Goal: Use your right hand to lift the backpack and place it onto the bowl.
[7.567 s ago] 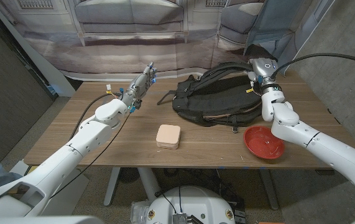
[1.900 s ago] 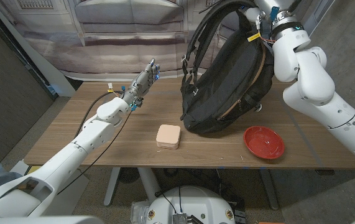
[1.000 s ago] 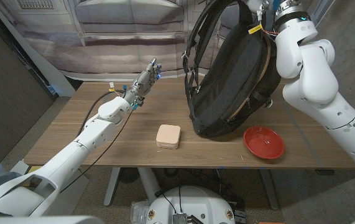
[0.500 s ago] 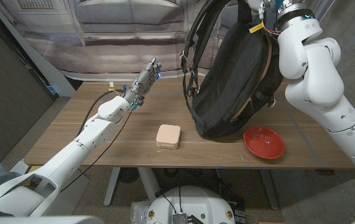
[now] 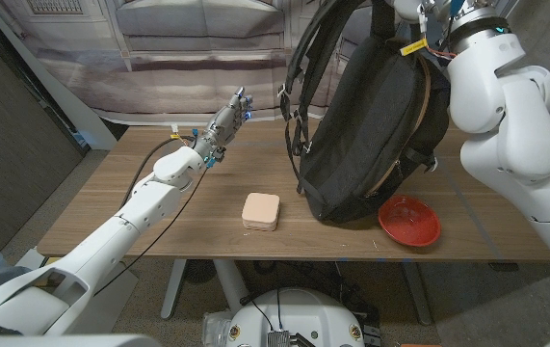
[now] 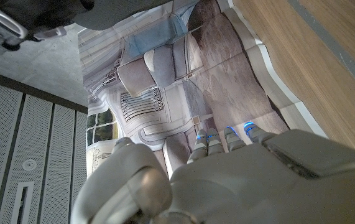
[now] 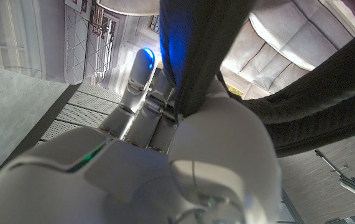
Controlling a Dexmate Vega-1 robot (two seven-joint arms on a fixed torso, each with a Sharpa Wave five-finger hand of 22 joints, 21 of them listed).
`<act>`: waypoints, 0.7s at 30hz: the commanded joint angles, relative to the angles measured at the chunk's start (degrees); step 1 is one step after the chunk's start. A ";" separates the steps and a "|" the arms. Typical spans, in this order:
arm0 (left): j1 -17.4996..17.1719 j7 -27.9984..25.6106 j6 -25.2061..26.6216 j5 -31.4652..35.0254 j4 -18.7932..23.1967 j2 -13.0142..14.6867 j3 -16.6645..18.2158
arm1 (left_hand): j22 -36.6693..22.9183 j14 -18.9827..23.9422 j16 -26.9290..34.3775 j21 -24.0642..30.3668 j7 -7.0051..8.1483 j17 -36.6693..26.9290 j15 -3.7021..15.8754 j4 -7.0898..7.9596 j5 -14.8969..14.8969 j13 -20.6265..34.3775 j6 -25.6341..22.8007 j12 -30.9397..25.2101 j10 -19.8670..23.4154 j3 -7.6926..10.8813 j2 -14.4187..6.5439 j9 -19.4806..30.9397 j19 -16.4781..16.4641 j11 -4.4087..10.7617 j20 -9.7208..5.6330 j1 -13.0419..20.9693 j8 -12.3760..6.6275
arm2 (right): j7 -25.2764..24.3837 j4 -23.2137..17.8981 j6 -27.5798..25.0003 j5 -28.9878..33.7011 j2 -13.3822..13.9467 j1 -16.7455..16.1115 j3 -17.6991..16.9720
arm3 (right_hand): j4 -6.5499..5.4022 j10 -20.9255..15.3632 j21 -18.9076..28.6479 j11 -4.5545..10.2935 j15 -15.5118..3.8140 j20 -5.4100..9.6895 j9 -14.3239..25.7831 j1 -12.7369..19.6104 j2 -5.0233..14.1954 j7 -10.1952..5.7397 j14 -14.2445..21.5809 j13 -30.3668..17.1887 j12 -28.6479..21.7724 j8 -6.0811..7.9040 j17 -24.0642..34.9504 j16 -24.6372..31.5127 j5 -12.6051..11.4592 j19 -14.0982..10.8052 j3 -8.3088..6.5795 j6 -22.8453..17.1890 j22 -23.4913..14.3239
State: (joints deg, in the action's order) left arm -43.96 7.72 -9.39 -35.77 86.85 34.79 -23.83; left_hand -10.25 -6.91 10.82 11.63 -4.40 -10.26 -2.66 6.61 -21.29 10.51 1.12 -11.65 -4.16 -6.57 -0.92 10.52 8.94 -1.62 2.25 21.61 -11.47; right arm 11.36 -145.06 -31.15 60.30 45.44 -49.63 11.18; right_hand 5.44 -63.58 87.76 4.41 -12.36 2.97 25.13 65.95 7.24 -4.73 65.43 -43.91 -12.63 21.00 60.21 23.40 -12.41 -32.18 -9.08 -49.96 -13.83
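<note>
Hanging upright over the wooden bench (image 5: 111, 207), black backpack (image 5: 366, 125), gripped at its top strap by the right hand (image 7: 165, 118), fingers wrapped around the webbing in the right wrist view. Lower end dangling just above the bench, beside and partly overlapping the far left rim of the red bowl (image 5: 411, 220), not yet settled on it. Likely trouble: bag's base landing short, on the bench or on the rim, and tipping or skidding the shallow bowl aside. Loose shoulder straps (image 5: 294, 116) trailing on the left side, liable to snag or drag. Grip on one narrow strap only, so possible swing or twist on the way down. Raised well clear at the bench's far left, left hand (image 5: 224, 123), fingers extended and holding nothing. Lying near the front edge, small tan case (image 5: 261, 210), close to the bag's base and at risk of a nudge.
</note>
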 commanded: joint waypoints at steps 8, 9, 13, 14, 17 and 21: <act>0.88 0.28 0.64 0.23 -0.27 -0.54 -0.69 | -0.15 -0.08 -0.04 -0.13 -0.23 -0.24 -0.21 -0.04 -0.26 0.17 -0.19 0.20 -0.31 -0.51 -0.67 0.27 -0.16 -0.17 0.45 0.24 0.12 | 2.71 -4.74 -0.42 1.98 0.32 -2.79 -2.04 | -0.26 -7.33 0.50 6.80 -0.52 9.70 0.16 1.12 1.22 -6.73 0.21 -0.11 0.18 0.08 -0.02 -0.18 -0.27 0.30 0.26 -7.35 0.09; 0.96 0.54 0.45 0.17 -0.50 -0.62 -0.71 | -0.15 -0.07 -0.04 -0.14 -0.24 -0.24 -0.23 -0.04 -0.26 0.17 -0.18 0.18 -0.27 -0.52 -0.68 0.27 -0.14 -0.20 0.47 0.24 0.12 | 3.26 -4.94 -0.46 2.41 0.27 -2.58 -1.81 | -0.27 -7.42 0.51 6.80 -0.50 9.69 0.22 1.15 1.27 -6.71 0.17 -0.21 0.09 0.10 -0.02 -0.24 -0.28 0.28 0.24 -7.39 0.09; 1.43 1.24 0.13 0.07 -1.51 -0.97 -0.92 | -0.15 -0.08 -0.04 -0.13 -0.20 -0.24 -0.20 -0.04 -0.26 0.17 -0.21 0.18 -0.27 -0.59 -0.71 0.27 -0.15 -0.31 0.44 0.26 0.11 | 4.88 -5.62 -0.44 4.52 -0.30 -2.01 -0.70 | -0.29 -7.41 0.52 6.81 -0.45 9.69 0.21 1.13 1.23 -6.70 0.17 -0.17 0.12 0.01 0.15 -0.23 -0.26 0.24 0.29 -7.39 0.10; 1.52 1.35 0.04 0.05 -1.74 -1.09 -0.97 | -0.15 -0.06 -0.03 -0.13 -0.22 -0.24 -0.19 -0.04 -0.26 0.17 -0.21 0.20 -0.30 -0.61 -0.72 0.27 -0.16 -0.20 0.41 0.27 0.11 | 5.25 -5.77 -0.45 5.06 -0.49 -1.99 -0.52 | -0.29 -7.37 0.53 6.81 -0.49 9.69 0.22 1.16 1.25 -6.71 0.18 -0.06 0.21 -0.02 0.13 -0.26 -0.26 0.23 0.29 -7.37 0.11; 1.91 1.70 0.12 0.13 -2.23 -1.17 -1.14 | -0.15 -0.07 -0.03 -0.14 -0.24 -0.24 -0.18 -0.04 -0.26 0.17 -0.19 0.19 -0.29 -0.65 -0.74 0.27 -0.14 -0.16 0.39 0.28 0.12 | 6.11 -6.25 -0.36 6.18 -1.10 -2.36 -0.63 | -0.32 -7.37 0.52 6.82 -0.48 9.70 0.24 1.16 1.29 -6.71 0.19 -0.07 0.21 -0.09 0.18 -0.31 -0.26 0.21 0.31 -7.37 0.13; 2.28 1.92 -0.03 0.18 -2.67 -1.36 -1.21 | -0.15 -0.07 -0.03 -0.14 -0.21 -0.24 -0.26 -0.04 -0.26 0.17 -0.14 0.19 -0.29 -0.72 -0.78 0.27 -0.13 -0.32 0.46 0.30 0.14 | 6.98 -6.85 -0.11 7.38 -1.87 -3.12 -1.46 | -0.36 -7.40 0.51 6.83 -0.46 9.69 0.28 1.13 1.26 -6.72 0.25 -0.14 0.15 -0.12 0.13 -0.40 -0.24 0.24 0.39 -7.49 0.15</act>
State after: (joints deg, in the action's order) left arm -42.65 8.53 -8.88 -35.53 85.70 33.98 -24.68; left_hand -10.25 -6.91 10.82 11.63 -4.40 -10.26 -2.66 6.71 -21.29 10.51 1.12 -11.65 -4.16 -6.96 -1.23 10.51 8.64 -1.62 2.55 21.91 -11.47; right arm 15.50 -149.90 -31.38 64.04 45.23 -51.95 9.90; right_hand 5.19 -63.58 87.75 4.41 -12.35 2.97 25.08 65.95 7.24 -4.73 65.43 -43.76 -12.63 20.58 60.19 23.01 -12.33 -32.18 -8.83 -49.96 -13.57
